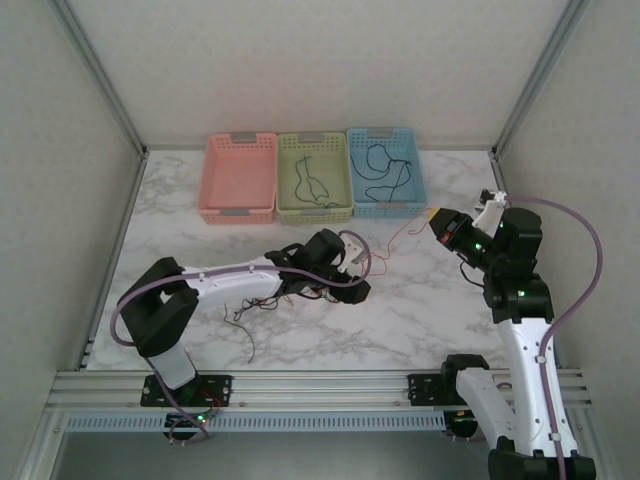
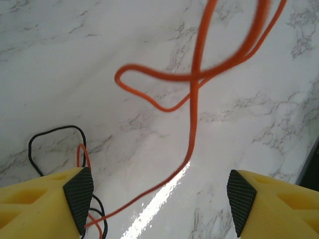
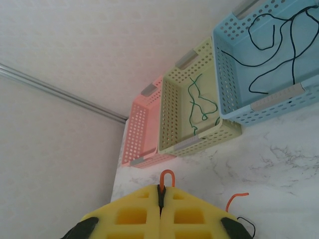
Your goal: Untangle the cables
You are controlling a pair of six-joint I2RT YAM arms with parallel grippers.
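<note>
Bench (image 1: 420, 330): marble, cables (image 1: 243, 318) tangled near its middle.
Orange cable (image 2: 192, 124): light, floppy, we judge; grip a free run.
Left claw (image 2: 159, 199): spread above it.
Right claw (image 3: 160, 199): pinching its loop.

white arms (image 1: 228, 284) with black joints, lilac cables (image 1: 597, 255), yellow fingers (image 2: 281, 201).
</note>
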